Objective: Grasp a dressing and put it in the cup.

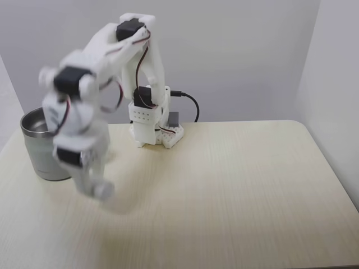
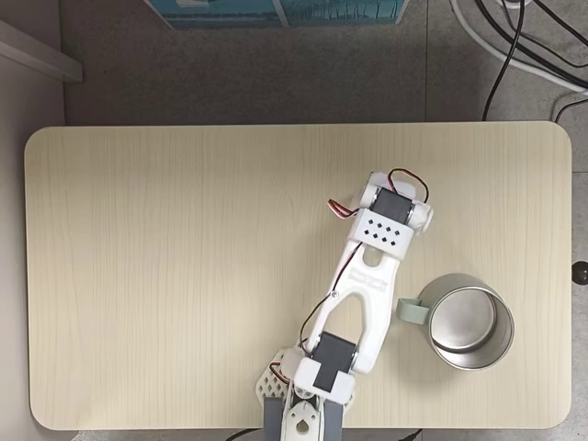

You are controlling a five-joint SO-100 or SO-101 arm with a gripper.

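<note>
The cup [image 1: 44, 159] is a pale green mug with a steel rim, standing at the table's left edge in a fixed view. From above, the cup [image 2: 503, 317] sits near the right front with its handle toward the arm. My gripper [image 1: 98, 189] points down just right of the mug, a little above the table, and is motion-blurred. A small white rounded roll, the dressing [image 1: 105, 191], shows at its tip with the fingers shut on it. In the top-down fixed view the wrist [image 2: 395, 213] covers the gripper and the dressing.
The arm's base [image 1: 154, 133] stands at the table's back middle with a black cable [image 1: 190, 103] behind it. White walls close in the back and right. Black cables [image 2: 514, 55] and a blue box [image 2: 285, 9] lie on the floor beyond the table.
</note>
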